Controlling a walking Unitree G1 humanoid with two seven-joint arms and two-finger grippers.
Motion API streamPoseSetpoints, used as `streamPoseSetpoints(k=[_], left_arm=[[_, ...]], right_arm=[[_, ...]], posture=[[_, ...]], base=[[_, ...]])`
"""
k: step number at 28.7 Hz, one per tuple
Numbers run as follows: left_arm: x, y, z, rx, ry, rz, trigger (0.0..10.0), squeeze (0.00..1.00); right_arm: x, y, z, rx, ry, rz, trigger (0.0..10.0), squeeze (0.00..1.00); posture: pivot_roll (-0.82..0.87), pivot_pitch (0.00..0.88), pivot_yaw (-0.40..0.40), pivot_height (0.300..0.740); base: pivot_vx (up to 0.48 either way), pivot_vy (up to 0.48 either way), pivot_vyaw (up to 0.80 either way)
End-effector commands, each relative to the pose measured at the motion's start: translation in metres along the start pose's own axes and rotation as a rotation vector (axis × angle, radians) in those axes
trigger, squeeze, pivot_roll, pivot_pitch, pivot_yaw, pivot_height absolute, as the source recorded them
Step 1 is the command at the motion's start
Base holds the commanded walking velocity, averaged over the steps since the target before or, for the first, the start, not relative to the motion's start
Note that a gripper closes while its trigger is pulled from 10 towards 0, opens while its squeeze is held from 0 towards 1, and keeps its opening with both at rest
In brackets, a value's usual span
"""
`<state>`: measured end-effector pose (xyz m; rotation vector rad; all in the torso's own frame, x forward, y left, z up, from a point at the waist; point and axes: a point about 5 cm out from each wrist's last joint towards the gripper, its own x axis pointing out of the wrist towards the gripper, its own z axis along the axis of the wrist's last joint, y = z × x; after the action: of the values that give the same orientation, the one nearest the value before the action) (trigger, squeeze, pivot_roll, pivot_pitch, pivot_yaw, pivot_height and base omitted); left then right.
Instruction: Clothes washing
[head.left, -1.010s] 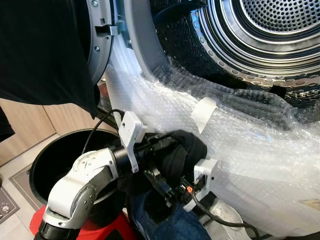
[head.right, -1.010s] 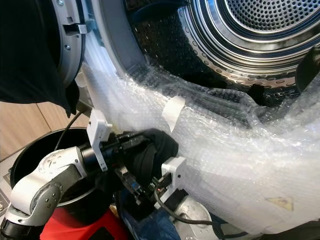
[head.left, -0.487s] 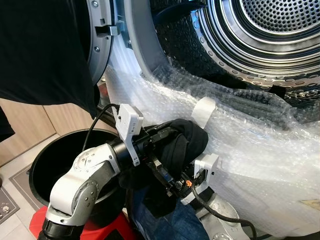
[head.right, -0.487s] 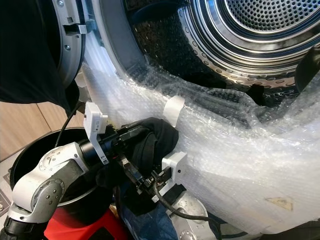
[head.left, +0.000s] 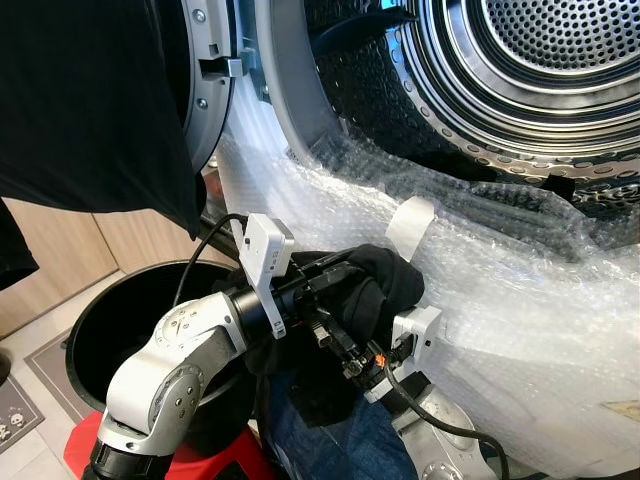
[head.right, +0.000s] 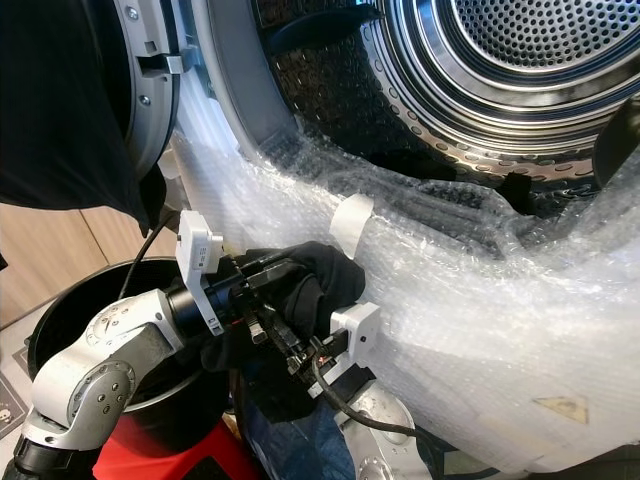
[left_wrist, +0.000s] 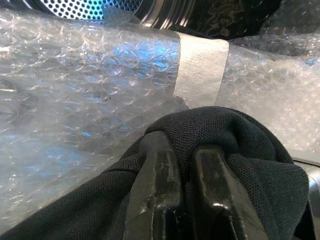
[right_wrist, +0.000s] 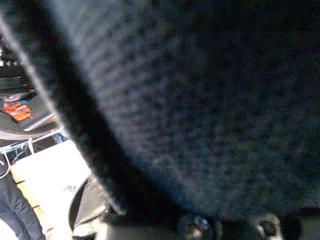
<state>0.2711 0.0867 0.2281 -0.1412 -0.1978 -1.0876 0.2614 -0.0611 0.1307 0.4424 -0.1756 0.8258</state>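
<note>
Left claw (left_wrist: 187, 165) clamped on a black garment (head.left: 375, 285) against the bubble-wrapped washer front (head.left: 520, 300); right claw's state I cannot tell

The two head cameras are looking forward and down from close range, taking in the open washing machine drum (head.left: 540, 70), the bubble wrap (head.left: 520, 290) draped over its lower rim and the black bin (head.left: 110, 330) below at the left; the right eye is sitting slightly to the side, so the same scene is appearing shifted leftward. The left wrist camera is pointing along its own fingers (left_wrist: 160, 175), very near the black garment (left_wrist: 250, 145), toward the same bubble wrap and strip of white tape (left_wrist: 200, 70). The right wrist camera is pressing almost against dark fabric (right_wrist: 200, 100), blurring it.
</note>
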Motion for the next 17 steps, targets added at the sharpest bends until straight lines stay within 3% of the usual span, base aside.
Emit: streamPoseSetpoints(k=[1, 17], left_arm=[[0.012, -0.022, 0.015, 0.007, -0.089, -0.155, 0.0, 0.00], [0.008, -0.017, 0.017, 0.017, -0.085, -0.106, 0.0, 0.00]], right_arm=[[0.010, -0.001, 0.001, 0.040, -0.038, -0.037, 0.0, 0.00], [0.014, -0.011, 0.006, 0.018, -0.071, -0.109, 0.0, 0.00]], posture=[[0.06, 0.000, -0.020, 0.740], [0.08, 0.057, -0.021, 0.740]], base=[[0.000, 0.000, 0.00], [0.000, 0.000, 0.00]])
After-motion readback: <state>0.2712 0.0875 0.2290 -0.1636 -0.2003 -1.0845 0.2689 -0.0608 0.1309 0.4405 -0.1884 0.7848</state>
